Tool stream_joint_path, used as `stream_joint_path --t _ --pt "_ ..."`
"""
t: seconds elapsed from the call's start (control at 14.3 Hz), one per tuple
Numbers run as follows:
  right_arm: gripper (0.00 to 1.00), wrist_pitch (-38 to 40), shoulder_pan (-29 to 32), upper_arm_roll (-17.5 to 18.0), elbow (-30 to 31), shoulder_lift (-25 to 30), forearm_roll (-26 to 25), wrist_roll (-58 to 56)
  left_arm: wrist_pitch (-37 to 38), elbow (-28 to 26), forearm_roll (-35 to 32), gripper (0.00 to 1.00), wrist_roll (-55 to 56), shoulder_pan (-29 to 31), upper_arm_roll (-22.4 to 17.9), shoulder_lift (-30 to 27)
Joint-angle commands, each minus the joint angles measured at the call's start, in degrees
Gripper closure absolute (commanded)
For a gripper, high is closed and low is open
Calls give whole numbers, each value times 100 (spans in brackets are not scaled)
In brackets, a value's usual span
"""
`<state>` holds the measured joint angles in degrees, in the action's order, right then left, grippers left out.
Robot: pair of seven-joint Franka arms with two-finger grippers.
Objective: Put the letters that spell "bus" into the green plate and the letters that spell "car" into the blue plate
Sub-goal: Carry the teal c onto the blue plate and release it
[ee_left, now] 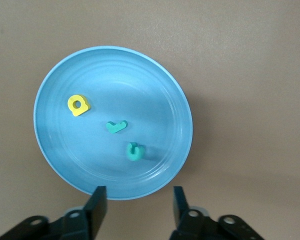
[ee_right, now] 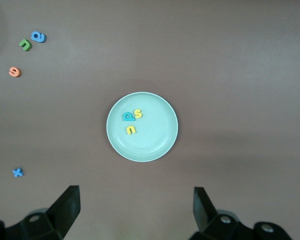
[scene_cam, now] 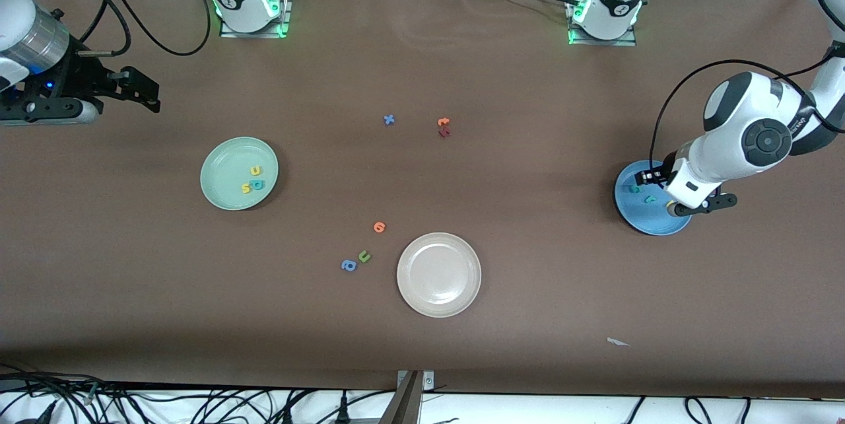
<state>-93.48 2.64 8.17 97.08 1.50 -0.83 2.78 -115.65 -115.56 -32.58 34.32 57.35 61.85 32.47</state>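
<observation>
The blue plate [scene_cam: 650, 219] [ee_left: 90, 165] lies toward the left arm's end of the table. In it lie a yellow a [ee_left: 78, 105], a thin teal r [ee_left: 115, 126] and a teal c [ee_left: 134, 151], all apart from each other. My left gripper [scene_cam: 650, 181] [ee_left: 138, 200] hangs over this plate's edge, open, with nothing between its fingers. The green plate [scene_cam: 221, 173] [ee_right: 155, 145] holds a yellow u [scene_cam: 256, 171] [ee_right: 131, 130], a teal b [scene_cam: 257, 183] [ee_right: 128, 117] and a yellow s [scene_cam: 246, 188] [ee_right: 138, 113]. My right gripper [scene_cam: 146, 95] [ee_right: 136, 200] waits open and empty, raised at the right arm's end.
A beige-white plate [scene_cam: 439, 274] sits nearer the front camera, mid-table. Beside it lie an orange letter [scene_cam: 379, 226], an olive u [scene_cam: 364, 256] and a blue a [scene_cam: 348, 265]. Farther off lie a blue x [scene_cam: 389, 119], an orange letter [scene_cam: 443, 122] and a dark red one [scene_cam: 444, 133].
</observation>
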Motion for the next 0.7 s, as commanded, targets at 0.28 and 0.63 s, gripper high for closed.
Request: stream_joint_path --t 0.28,0.63 --pt "0 23 52 44 -31 8 13 65 664 700 453 1 31 13 265 -355" --pt "0 23 52 44 -31 8 13 56 1852 1659 463 0 101 30 600 -408"
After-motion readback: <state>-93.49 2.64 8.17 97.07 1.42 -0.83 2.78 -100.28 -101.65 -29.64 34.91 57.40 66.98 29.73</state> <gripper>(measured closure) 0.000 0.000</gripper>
